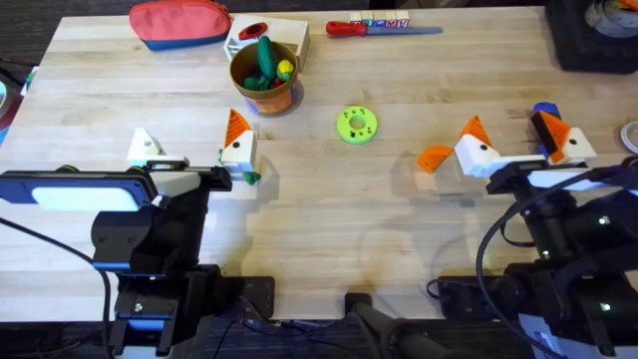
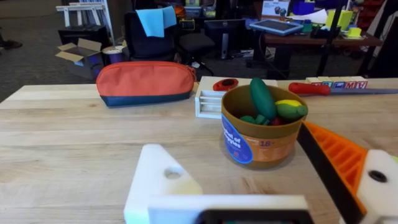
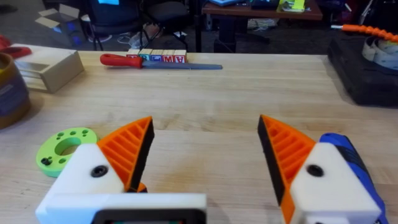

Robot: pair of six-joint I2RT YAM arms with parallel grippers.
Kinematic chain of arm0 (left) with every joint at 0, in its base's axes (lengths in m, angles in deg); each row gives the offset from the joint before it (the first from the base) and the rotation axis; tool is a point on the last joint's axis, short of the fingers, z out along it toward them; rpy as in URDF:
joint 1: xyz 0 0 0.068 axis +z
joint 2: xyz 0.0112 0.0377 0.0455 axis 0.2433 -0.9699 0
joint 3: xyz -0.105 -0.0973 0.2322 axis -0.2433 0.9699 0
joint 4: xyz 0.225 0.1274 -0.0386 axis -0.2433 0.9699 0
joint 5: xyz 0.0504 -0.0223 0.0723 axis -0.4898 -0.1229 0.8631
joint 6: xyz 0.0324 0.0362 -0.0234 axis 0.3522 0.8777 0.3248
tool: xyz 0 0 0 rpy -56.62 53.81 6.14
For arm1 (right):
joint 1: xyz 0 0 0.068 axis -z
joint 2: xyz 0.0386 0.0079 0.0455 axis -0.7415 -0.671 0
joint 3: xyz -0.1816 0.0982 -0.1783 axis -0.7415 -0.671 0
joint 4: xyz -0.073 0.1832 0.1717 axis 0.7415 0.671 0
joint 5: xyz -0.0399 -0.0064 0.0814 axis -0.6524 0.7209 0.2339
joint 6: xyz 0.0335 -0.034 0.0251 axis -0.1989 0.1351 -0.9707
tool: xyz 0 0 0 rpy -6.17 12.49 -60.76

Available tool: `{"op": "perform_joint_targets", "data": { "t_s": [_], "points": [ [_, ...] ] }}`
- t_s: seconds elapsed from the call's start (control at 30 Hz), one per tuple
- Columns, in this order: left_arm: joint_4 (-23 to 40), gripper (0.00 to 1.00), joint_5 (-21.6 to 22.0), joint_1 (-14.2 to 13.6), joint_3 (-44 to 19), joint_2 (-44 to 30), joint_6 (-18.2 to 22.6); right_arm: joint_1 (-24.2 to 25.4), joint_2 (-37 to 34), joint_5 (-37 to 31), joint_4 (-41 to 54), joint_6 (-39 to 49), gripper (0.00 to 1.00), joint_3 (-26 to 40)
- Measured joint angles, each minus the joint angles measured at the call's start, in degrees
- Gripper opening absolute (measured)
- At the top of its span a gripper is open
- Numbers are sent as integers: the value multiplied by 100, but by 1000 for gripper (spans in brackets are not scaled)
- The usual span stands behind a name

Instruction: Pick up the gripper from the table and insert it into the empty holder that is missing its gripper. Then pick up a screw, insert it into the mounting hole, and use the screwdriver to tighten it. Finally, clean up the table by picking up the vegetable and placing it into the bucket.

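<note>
1. The left gripper [image 1: 191, 151] is resting near the table's [image 1: 319, 249] left front, jaws spread wide and holding nothing. One side is the holder [image 1: 146, 147], a plain white wedge with no orange piece; the other side is carrying an orange finger [image 1: 237, 128].
2. The right gripper [image 1: 520, 140] is sitting at the right side, jaws spread wide and empty, both orange fingers in place.
3. The gripper [image 1: 434, 158], a loose orange piece, is lying flat on the table, touching or just beside the right arm's nearer white block.
4. The screwdriver [image 1: 544, 112] is lying partly hidden behind the right arm's outer finger; its blue body is showing beside that finger in the right wrist view [image 3: 352, 159].
5. The vegetable [image 1: 251, 178] is lying on the table just beside the left arm's orange-fingered block.
6. The bucket [image 1: 264, 88] is standing upright behind the left gripper, holding green and yellow toy pieces.
7. A green ring [image 1: 357, 124] is lying between the two grippers, well apart from each.
</note>
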Motion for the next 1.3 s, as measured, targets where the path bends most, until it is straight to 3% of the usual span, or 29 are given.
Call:
{"op": "perform_joint_targets", "data": {
  "t_s": [0.33,0.47,0.57,0.7,0.83,0.97,1.17,1.2,1.23,1.3],
  "points": [
    [69,934,59,0,-6,0,13,0,0,0,48,26,992,14],
    [1075,935,252,0,-374,-51,6,0,-96,64,853,24,992,436],
    [1951,935,485,0,-1167,-384,-107,0,-457,94,1611,24,991,1103],
    [3236,936,675,0,-2596,-1368,-402,0,-1266,119,2621,26,992,2374],
    [4169,937,711,0,-3647,-2674,-748,0,-2201,153,3312,26,992,3567],
    [4144,938,356,0,-3893,-3806,-935,0,-2898,155,3561,26,992,4268],
    [4116,936,-205,0,-3893,-5104,-1302,0,-3224,155,3617,26,990,4424],
    [4116,911,-264,0,-3893,-5248,-1397,0,-3223,155,3617,26,990,4424],
    [4112,805,-325,2,-3893,-5366,-1480,0,-3217,156,3611,26,990,4426],
    [4040,489,-410,0,-3893,-5570,-1575,0,-3218,155,3612,26,990,4426]
  ]
}}
